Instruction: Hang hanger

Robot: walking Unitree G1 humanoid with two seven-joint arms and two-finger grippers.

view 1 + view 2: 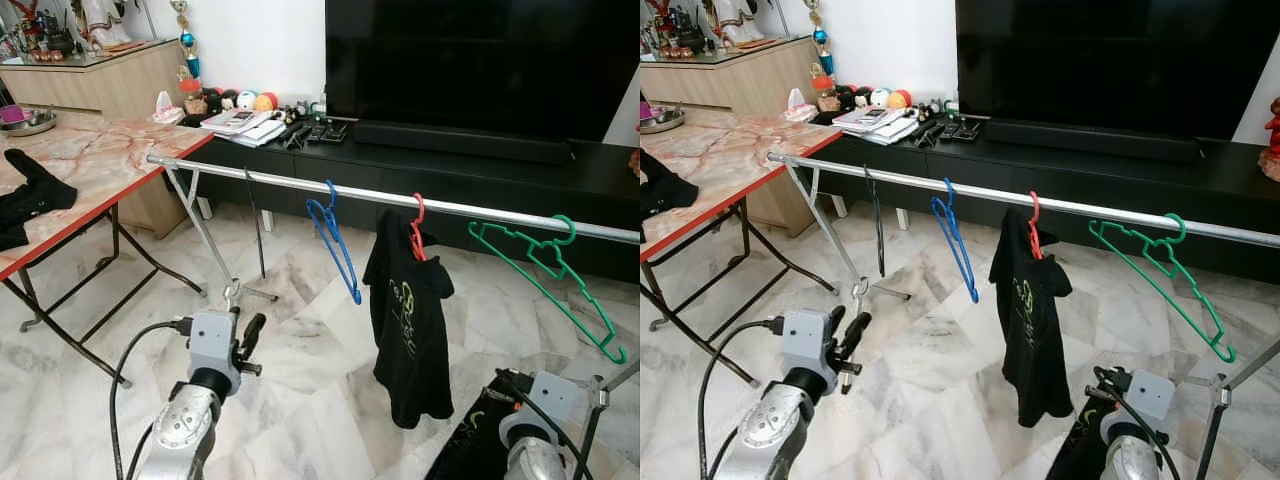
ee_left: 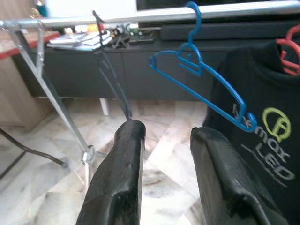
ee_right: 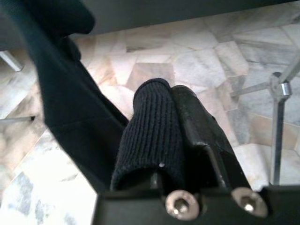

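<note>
Four hangers on rail; left gripper parted, empty; right gripper pinching dark garment.

One metal clothes rail crosses the frame from left of centre to the right edge. Four hangers hang on it: one black hanger, one blue hanger, one red hanger, one green hanger. One black T-shirt hangs at centre on the red one. One folding table stands at the left, with one black garment on it. One television is at the upper right.
</note>
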